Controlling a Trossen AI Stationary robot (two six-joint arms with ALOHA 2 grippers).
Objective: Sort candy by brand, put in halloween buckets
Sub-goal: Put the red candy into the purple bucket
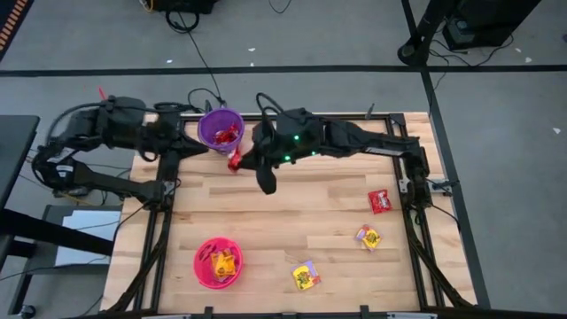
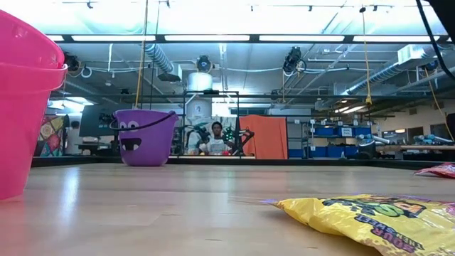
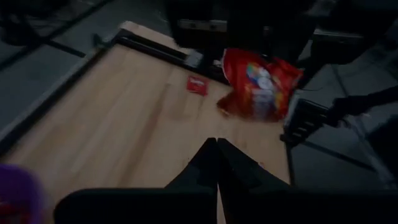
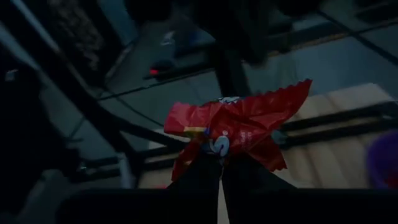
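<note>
- Beside the purple bucket (image 1: 220, 129), right gripper (image 1: 237, 162) clamped on a red candy packet (image 1: 235, 163), fingers pinching its lower edge; packet held up off the table (image 1: 292, 208), crumpled and fanning out above the fingertips in the right wrist view.
- Next to the bucket on its other side, left gripper (image 3: 216, 163) pressed shut on nothing, moving near the table's back-left corner. It is coming in to take the red packet from the right gripper.
- Step in hand, by my read: carry the red packet over the purple bucket and drop it. Red candy already inside, so brand matches.
- Lift before crossing the rim, so the hanging wrapper clears it and does not nudge the bucket.
- Centre over the opening before letting go; packet is light and floppy, likely to flutter or catch on the rim if dropped at the edge.
- Open wide, pause, then back off upward; wrapper may cling to a finger.
- Left to sort: another red packet (image 1: 380, 201) near the right edge, two yellow packets (image 1: 368, 237) (image 1: 306, 276) toward the front.
- Yellow ones go to the pink bucket (image 1: 203, 269), which already holds yellow candy.
</note>
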